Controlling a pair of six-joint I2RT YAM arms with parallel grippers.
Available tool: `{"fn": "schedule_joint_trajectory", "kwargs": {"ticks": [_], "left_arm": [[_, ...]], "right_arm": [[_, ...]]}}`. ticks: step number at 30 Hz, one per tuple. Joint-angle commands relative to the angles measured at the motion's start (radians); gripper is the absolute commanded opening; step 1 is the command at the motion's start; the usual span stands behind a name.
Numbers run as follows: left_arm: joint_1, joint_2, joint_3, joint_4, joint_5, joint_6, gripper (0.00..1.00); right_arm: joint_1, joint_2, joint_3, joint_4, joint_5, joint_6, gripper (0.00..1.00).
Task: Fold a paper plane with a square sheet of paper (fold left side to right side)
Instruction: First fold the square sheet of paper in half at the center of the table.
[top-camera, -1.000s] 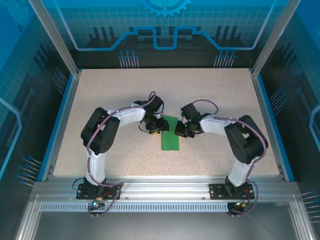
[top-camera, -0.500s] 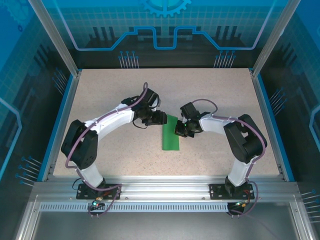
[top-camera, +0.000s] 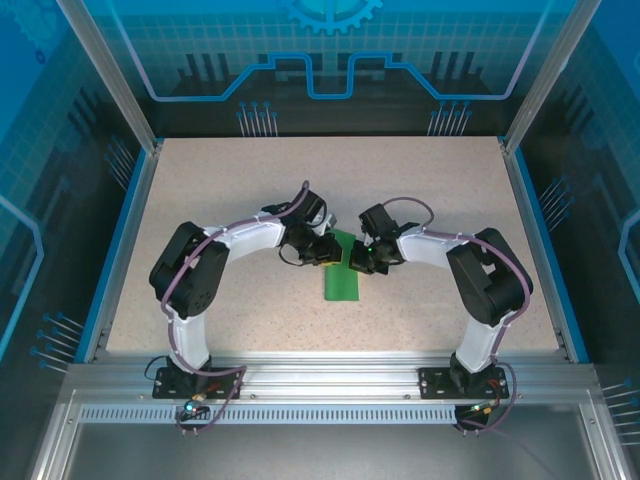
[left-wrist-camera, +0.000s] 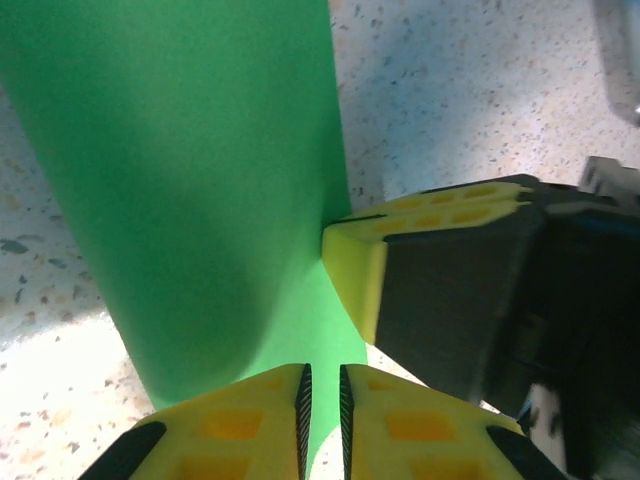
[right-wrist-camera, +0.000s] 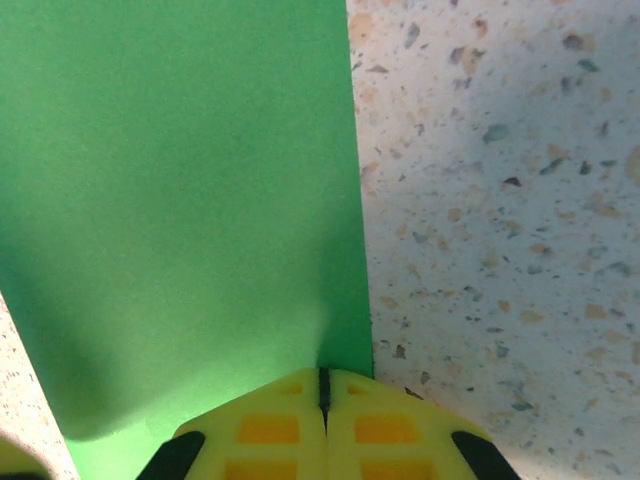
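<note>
The square sheet of paper (top-camera: 343, 276) lies on the table folded in half, as a narrow bright green strip. Its top layer bulges in a soft roll (left-wrist-camera: 200, 180) instead of lying flat. My left gripper (top-camera: 327, 252) hovers low over the strip's far left part. Its jaws (left-wrist-camera: 322, 372) stand a narrow slit apart, and paper and table show through the gap. From the right, my right gripper (top-camera: 361, 262) is shut, its tips (right-wrist-camera: 322, 376) pressed on the paper (right-wrist-camera: 180, 200) close to its right edge. One of its yellow fingers (left-wrist-camera: 355, 265) meets the layer's edge.
The speckled tabletop (top-camera: 220, 190) is bounded by blue rails and aluminium posts, with a glass back wall (top-camera: 330, 60). Both arm bases (top-camera: 195, 375) sit on the near rail. The two wrists are almost touching over the paper.
The left arm swung out to the left and came back onto the paper's far left part, and its jaws narrowed to a slit. The right gripper and the paper stayed put.
</note>
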Motion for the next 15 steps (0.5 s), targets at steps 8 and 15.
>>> {"fn": "schedule_joint_trajectory", "kwargs": {"ticks": [8, 15], "left_arm": [[0.005, 0.065, -0.049, 0.001, -0.064, 0.004, 0.16], [0.014, 0.064, -0.082, 0.004, -0.091, 0.006, 0.14]], "right_arm": [[0.020, 0.064, 0.001, -0.115, 0.049, -0.011, 0.05], [0.020, 0.076, 0.003, -0.128, 0.050, -0.019, 0.05]]}}
